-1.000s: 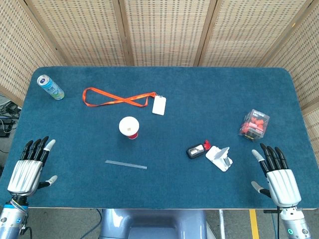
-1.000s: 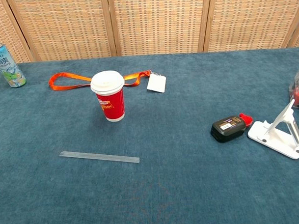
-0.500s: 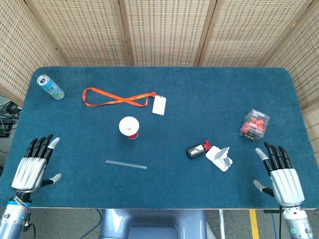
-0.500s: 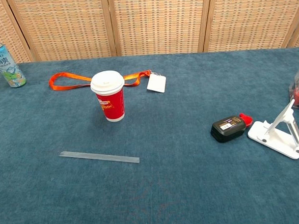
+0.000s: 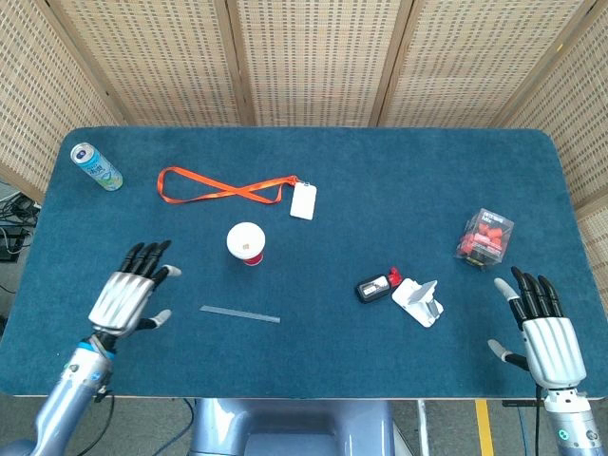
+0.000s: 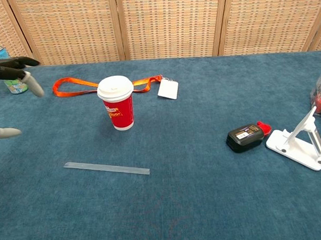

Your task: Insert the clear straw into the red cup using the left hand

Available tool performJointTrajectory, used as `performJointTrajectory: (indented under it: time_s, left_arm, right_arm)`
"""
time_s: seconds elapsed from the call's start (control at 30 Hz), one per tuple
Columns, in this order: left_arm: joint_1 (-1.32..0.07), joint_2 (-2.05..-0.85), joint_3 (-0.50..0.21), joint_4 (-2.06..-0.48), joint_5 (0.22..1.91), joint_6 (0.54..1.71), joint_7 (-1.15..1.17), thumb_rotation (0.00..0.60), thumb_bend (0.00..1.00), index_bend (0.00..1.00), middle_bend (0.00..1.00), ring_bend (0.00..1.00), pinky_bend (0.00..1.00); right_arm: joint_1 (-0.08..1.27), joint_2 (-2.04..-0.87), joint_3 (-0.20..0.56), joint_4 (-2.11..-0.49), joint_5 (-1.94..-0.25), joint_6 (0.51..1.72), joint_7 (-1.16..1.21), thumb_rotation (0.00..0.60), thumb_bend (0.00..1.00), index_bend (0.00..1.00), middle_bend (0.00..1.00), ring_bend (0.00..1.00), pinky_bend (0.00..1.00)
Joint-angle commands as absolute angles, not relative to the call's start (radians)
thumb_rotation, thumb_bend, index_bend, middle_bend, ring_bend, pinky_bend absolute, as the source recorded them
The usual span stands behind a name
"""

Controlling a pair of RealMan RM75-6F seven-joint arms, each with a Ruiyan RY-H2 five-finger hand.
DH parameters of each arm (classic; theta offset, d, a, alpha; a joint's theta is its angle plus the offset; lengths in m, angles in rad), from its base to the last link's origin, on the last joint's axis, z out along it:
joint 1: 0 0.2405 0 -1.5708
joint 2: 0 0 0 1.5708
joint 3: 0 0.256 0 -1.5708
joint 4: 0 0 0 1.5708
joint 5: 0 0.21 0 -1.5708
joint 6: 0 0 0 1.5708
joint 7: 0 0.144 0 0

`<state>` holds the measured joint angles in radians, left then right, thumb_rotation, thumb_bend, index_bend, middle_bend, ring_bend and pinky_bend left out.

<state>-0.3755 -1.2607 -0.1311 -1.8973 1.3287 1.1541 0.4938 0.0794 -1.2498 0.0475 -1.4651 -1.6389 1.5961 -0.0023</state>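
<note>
Straw (image 5: 239, 314) lies flat on desk (image 5: 380, 218), just in front of red cup (image 5: 246, 242). Left hand (image 5: 126, 296), fingers apart and empty, hovers left of the cup, positioned for pickup. Right hand (image 5: 541, 332) idles, fingers apart.

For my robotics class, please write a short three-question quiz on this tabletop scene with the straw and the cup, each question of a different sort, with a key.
1. True or false: the left hand already holds the clear plastic straw.
2. Multiple choice: what lies straight behind the red paper cup with a white lid in the chest view?
A. orange lanyard with a white card
B. white folding phone stand
C. clear box of red pieces
3. Fill in: the right hand hovers, fingers apart, by the table's ____ edge.

Key
1. False; the straw lies flat on the blue felt table, apart from the open hand.
2. A
3. Near
</note>
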Motion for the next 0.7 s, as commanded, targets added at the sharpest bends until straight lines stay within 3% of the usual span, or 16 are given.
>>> performJointTrajectory:
  time_s: [0.03, 0.3, 0.7]
  left_arm:
    - [-0.431, -1.323, -0.150, -1.888, 1.268, 1.106, 0.545, 0.600, 0.23, 0.33, 0.00, 0.00, 0.00]
    - [-0.520, -1.444, -0.154, -1.844, 1.174, 1.058, 0.646, 0.600, 0.28, 0.39, 0.00, 0.00, 0.00]
    - [-0.596, -1.548, -0.119, -1.812, 1.124, 1.058, 0.757, 0.600, 0.29, 0.43, 0.00, 0.00, 0.00]
  right_arm:
    - [0.081, -1.248, 0.052, -1.460, -1.628, 1.591, 0.011, 0.600, 0.06, 0.17, 0.00, 0.00, 0.00]
    - [0.080, -1.240, 0.063, -1.453, -1.609, 1.592, 0.046, 0.600, 0.06, 0.17, 0.00, 0.00, 0.00]
    - [0.081, -1.237, 0.067, -1.447, -1.602, 1.592, 0.067, 0.600, 0.06, 0.17, 0.00, 0.00, 0.00]
